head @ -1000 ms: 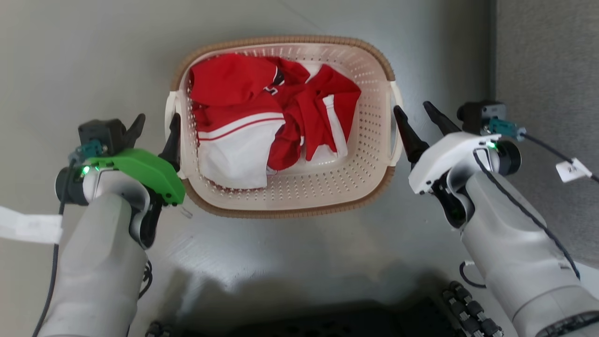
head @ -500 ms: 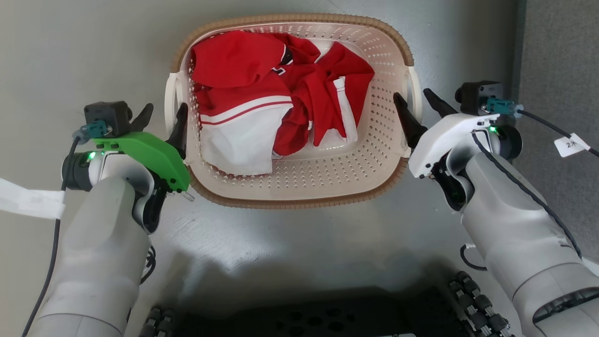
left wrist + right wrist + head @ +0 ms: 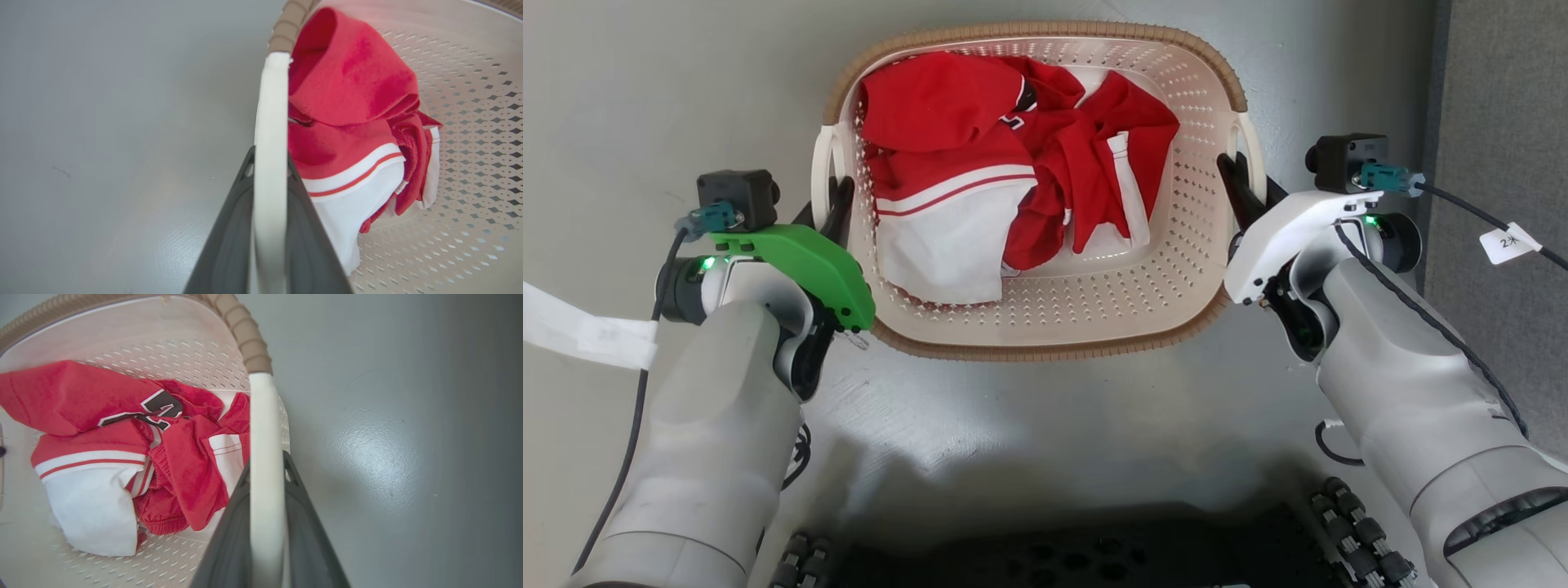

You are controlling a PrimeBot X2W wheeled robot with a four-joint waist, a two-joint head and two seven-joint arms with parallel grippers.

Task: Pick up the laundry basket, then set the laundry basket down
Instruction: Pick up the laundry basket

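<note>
Left gripper [image 3: 832, 194] and right gripper [image 3: 1245, 175] each pinch a white loop handle [image 3: 820, 160] of the cream perforated plastic laundry basket [image 3: 1045, 353]

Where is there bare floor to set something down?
Floor is bare between the laundry basket's near rim and the robot's base, and outside the left arm. Crowded: basket sides, by that and the right arm; inside, clothes.

Likely a test lab: bare glossy grey floor [image 3: 1045, 425], grey carpet-like strip [image 3: 1503, 98] beside it, paper cable tags [image 3: 1507, 242].
</note>
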